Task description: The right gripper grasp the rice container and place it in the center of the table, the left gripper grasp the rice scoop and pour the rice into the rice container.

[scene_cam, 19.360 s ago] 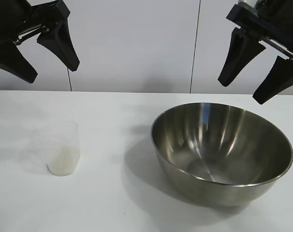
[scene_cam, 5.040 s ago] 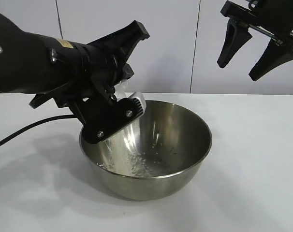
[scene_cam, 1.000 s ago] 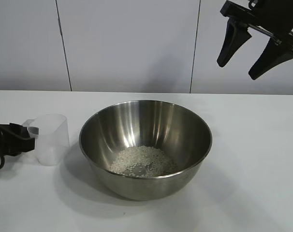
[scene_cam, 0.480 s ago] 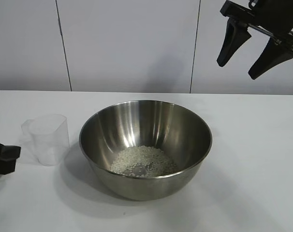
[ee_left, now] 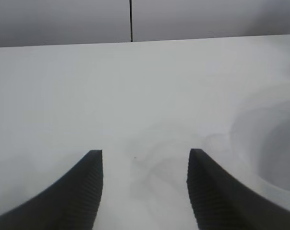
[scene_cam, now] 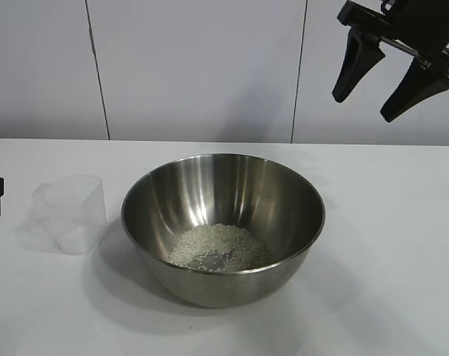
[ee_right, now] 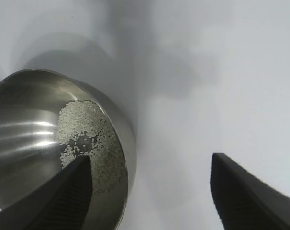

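The table (scene_cam: 402, 245) is seen bearing the rice container (scene_cam: 223, 222) mid-table, mouth up, with the rice (scene_cam: 218, 247) heaped inside. The rice scoop (scene_cam: 70, 213) stands upright toward the left edge. The right gripper (scene_cam: 385, 70) hangs spread and empty above the far right corner; the left gripper (ee_left: 145, 189) is parted, empty.

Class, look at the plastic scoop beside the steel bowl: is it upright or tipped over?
Upright. The rice scoop stands on its base on the table, mouth upward, left of the rice container.

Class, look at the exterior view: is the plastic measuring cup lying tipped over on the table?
No, the rice scoop stands upright on the table, beside the rice container.
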### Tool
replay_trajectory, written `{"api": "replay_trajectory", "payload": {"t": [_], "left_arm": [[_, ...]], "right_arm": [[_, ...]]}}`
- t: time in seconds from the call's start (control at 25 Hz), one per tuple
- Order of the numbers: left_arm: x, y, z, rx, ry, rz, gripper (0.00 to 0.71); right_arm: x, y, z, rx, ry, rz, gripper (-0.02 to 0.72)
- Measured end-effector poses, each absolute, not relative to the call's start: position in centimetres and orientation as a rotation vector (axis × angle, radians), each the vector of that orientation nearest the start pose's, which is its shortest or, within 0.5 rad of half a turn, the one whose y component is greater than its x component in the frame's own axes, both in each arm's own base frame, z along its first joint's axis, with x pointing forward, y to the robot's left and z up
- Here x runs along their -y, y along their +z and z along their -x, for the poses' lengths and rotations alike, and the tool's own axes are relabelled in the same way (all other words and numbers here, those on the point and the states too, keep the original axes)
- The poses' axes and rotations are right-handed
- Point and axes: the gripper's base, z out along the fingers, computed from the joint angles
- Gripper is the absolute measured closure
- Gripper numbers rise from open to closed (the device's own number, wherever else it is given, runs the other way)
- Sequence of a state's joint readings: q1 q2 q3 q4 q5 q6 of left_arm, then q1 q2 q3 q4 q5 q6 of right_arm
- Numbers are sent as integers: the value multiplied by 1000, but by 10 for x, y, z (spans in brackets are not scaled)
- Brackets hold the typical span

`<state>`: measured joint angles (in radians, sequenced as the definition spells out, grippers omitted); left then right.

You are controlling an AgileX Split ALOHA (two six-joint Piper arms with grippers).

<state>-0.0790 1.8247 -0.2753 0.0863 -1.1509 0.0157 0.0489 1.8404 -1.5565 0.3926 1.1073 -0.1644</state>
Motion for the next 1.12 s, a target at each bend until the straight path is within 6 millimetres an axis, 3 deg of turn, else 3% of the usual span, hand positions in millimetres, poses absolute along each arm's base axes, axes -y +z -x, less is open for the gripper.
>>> {"api": "replay_trajectory", "payload": {"t": [0.52,0.92,1.12], "left_arm": [[41,161,-279,-1660,-197,-266,318],[49,181,-299,-1781,-294,-286,318],[55,200,-312,-1836,-356,-316,318]], "right_arm": [[-50,276,-386,-2809,508,130,219],[-50,276,-386,-2808,508,133,219],[-50,276,-386,-2804,506,133,219]]}}
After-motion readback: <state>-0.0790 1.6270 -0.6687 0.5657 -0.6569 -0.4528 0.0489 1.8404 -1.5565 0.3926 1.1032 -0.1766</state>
